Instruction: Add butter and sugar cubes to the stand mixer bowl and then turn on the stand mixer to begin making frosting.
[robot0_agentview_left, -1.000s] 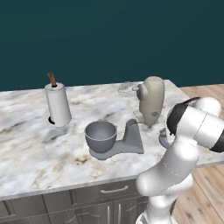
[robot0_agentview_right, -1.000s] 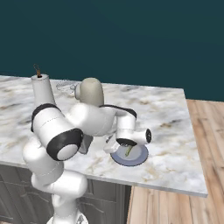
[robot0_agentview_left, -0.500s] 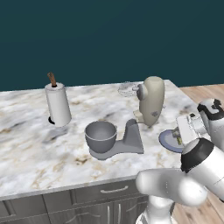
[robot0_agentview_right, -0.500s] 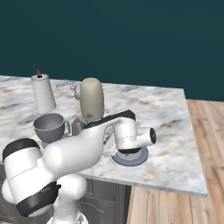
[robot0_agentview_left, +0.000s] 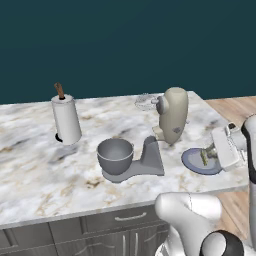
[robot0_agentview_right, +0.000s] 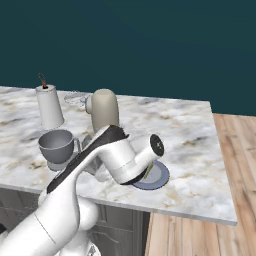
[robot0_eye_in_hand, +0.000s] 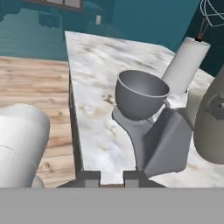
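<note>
The butter (robot0_agentview_left: 204, 158), a thin pale yellow-green stick, stands upright just over the blue-grey plate (robot0_agentview_left: 192, 164), and my gripper (robot0_agentview_left: 210, 152) is shut on it from the right. In the hand view the fingertips of the gripper (robot0_eye_in_hand: 111, 178) stand close together, pointing level across the counter at the stand mixer bowl (robot0_eye_in_hand: 141, 93). That grey bowl (robot0_agentview_left: 115, 155) sits empty on the stand mixer's flat base (robot0_agentview_left: 145, 167); the mixer's beige head (robot0_agentview_left: 173, 114) rises behind it. From the right base view the bowl (robot0_agentview_right: 56, 144) and head (robot0_agentview_right: 104, 110) show, with my arm covering the hand. The sugar cubes are out of view.
A white paper-towel roll (robot0_agentview_left: 66, 120) stands at the back left of the marble counter (robot0_agentview_left: 30, 170). A wire whisk (robot0_agentview_left: 146, 101) sticks out to the left from the mixer head. The plate (robot0_agentview_right: 158, 176) is near the counter's front right edge, with wooden floor (robot0_agentview_right: 235, 165) beyond.
My arm has swung its elbow down into the foreground and the hand has turned level towards the bowl. The butter, which lay on the plate, is now in the gripper.
</note>
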